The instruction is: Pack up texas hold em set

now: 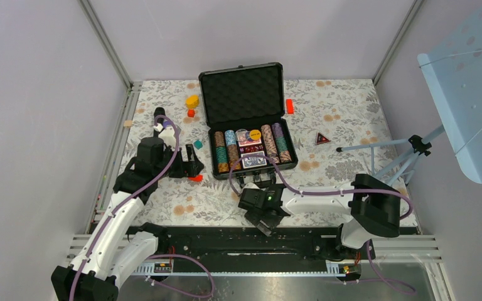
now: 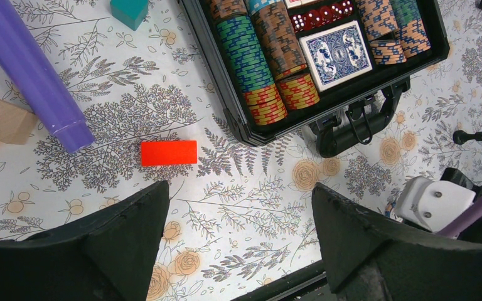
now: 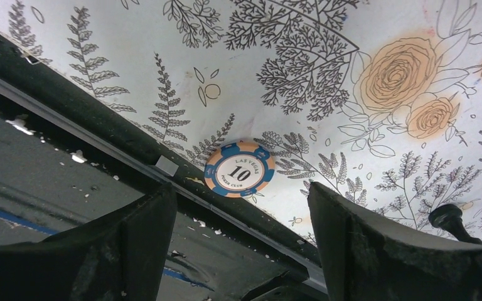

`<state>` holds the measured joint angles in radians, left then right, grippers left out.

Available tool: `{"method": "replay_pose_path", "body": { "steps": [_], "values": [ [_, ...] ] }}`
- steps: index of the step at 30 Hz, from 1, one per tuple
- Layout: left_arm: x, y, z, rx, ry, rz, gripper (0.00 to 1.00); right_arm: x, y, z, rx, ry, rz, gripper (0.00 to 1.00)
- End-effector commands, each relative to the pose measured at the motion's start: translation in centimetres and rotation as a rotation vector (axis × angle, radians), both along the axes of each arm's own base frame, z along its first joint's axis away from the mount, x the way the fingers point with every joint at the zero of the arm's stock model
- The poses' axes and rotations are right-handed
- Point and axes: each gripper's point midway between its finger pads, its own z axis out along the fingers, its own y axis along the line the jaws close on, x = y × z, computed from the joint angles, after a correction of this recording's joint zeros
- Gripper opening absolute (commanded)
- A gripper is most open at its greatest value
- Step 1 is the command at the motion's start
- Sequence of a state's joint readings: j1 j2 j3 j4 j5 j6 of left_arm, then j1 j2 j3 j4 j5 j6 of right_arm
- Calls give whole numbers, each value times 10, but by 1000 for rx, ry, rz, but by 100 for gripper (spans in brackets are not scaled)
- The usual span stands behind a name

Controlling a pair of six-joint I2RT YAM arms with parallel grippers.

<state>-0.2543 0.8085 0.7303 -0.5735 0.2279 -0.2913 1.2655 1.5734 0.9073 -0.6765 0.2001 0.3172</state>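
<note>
The step in hand looks like gathering a stray. A "10" poker chip (image 3: 239,169) lies flat, face up, at the near edge of the counter (image 1: 345,119), just beside the black rail. It sits between the spread fingers of the right claw (image 3: 241,197), which grips nothing. Next that claw must lower squarely and pinch the thin disc. The left claw (image 2: 240,191), also spread and empty, hovers near a red block (image 2: 169,152) beside the case (image 1: 241,97). The case sits mid-counter, long axis left-right, lid raised on the far side, handle toward the arms.
</note>
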Motion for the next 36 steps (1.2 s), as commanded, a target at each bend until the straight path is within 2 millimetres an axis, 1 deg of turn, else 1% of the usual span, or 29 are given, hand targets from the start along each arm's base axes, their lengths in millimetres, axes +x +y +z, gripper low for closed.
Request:
{"method": "replay_pose_path", "body": {
  "steps": [1, 9, 15, 21, 27, 31, 36],
  "values": [
    [7, -4, 8, -11, -44, -19, 83, 4, 1, 2, -43, -27, 43, 82],
    [7, -3, 8, -10, -46, -17, 83, 6, -1, -4, -92, -19, 53, 80],
    [7, -3, 8, -10, -44, -17, 83, 3, 0, -8, -115, 3, 63, 70],
    [7, -3, 8, -9, -44, -15, 83, -4, -2, -15, -137, 48, 60, 65],
    [7, -4, 7, -10, -41, -18, 83, -5, -3, -15, -132, 48, 51, 54],
    [7, -3, 7, -9, -41, -17, 83, -6, -3, -14, -130, 50, 53, 45],
    [7, -4, 7, -10, -40, -19, 83, -5, 0, -11, -100, 43, 45, 39]
  ]
}}
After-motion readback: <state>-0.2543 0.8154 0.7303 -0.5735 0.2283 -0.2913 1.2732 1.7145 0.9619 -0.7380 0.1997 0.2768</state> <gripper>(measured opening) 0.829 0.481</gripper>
